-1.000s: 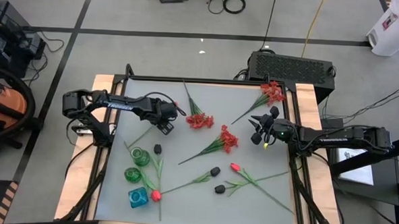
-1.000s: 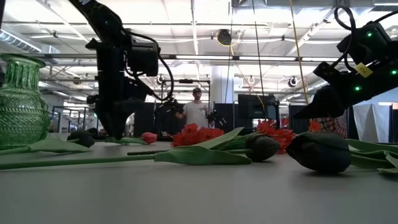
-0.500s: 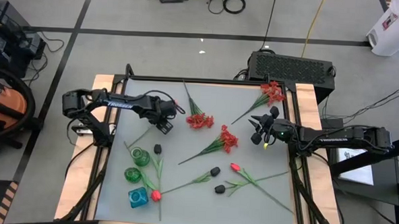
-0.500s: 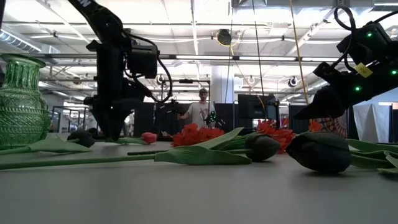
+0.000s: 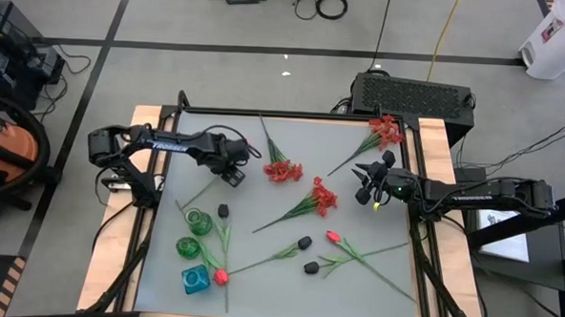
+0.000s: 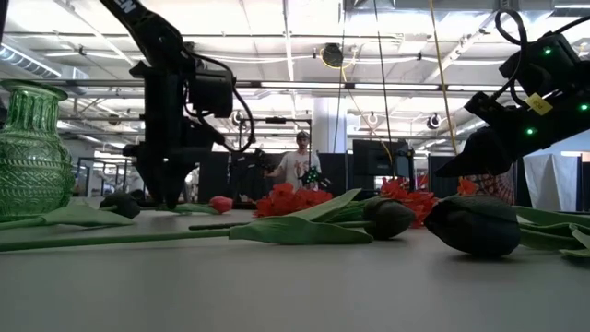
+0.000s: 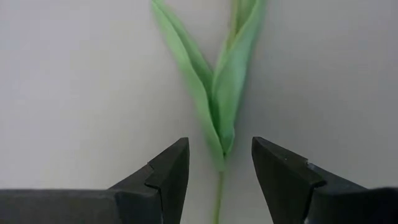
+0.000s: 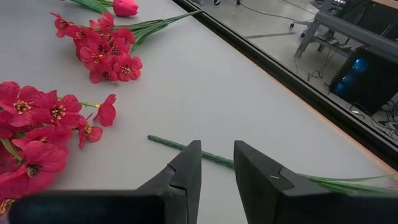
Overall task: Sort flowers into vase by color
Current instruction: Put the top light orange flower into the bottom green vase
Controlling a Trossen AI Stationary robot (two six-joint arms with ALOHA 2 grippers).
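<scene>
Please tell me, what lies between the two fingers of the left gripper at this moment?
In the left wrist view, the thin green stem of a flower runs between the open fingers of the left gripper, just below its pale leaves. Nothing else lies there.

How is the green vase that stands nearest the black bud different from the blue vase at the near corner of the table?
Colour: the green vase is clear green glass, while the blue vase is teal blue.
Place: the green vase stands closer to the left tool and beside a black bud; the blue vase stands closest to the table's near edge, beside a red bud.
Both stand upright with open mouths and hold no flowers yet.
</scene>
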